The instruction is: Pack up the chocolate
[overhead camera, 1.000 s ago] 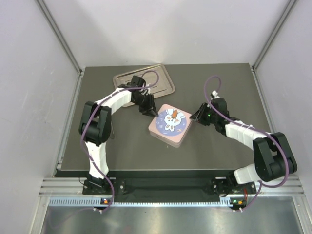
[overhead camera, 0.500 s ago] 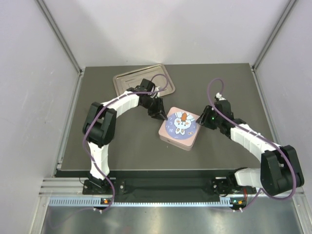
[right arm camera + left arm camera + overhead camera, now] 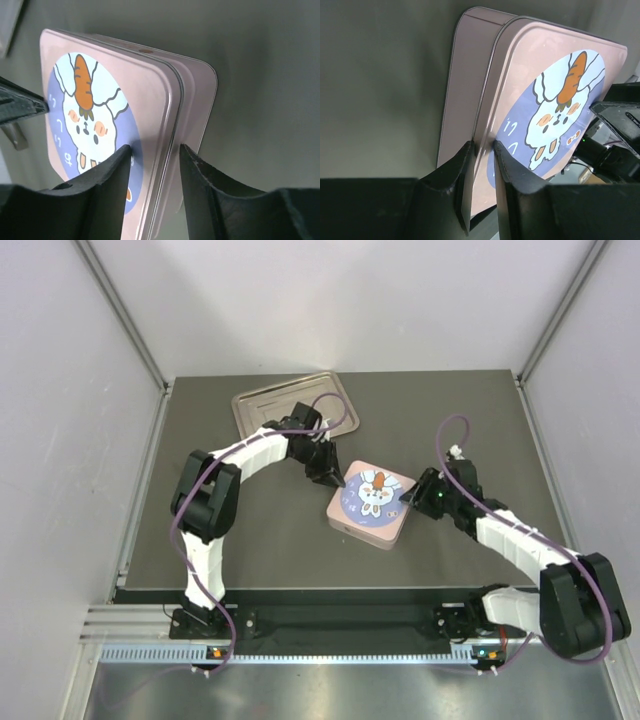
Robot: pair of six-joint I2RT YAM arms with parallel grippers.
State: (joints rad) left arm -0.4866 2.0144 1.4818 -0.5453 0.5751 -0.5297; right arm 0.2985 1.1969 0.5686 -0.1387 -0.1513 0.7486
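No chocolate shows in any view. The pink square box (image 3: 368,506) lies closed on the dark table, a rabbit-and-carrot picture on its lid (image 3: 545,75). My left gripper (image 3: 335,480) is at the box's left edge. In the left wrist view the left gripper (image 3: 484,146) is shut on the lid's rim, one finger on the side wall and one on top. My right gripper (image 3: 408,498) is at the box's right edge. Seen from the right wrist, the right gripper (image 3: 155,147) is open and straddles the lid (image 3: 140,80) edge with a gap on both sides.
A silver metal tray (image 3: 270,405) lies at the back left of the table, just behind the left arm. White walls close in the table on the left, the right and the far side.
The box slid right and a little nearer, with the left gripper staying on its left edge. The right gripper opened wider and its arm drew back to the right.
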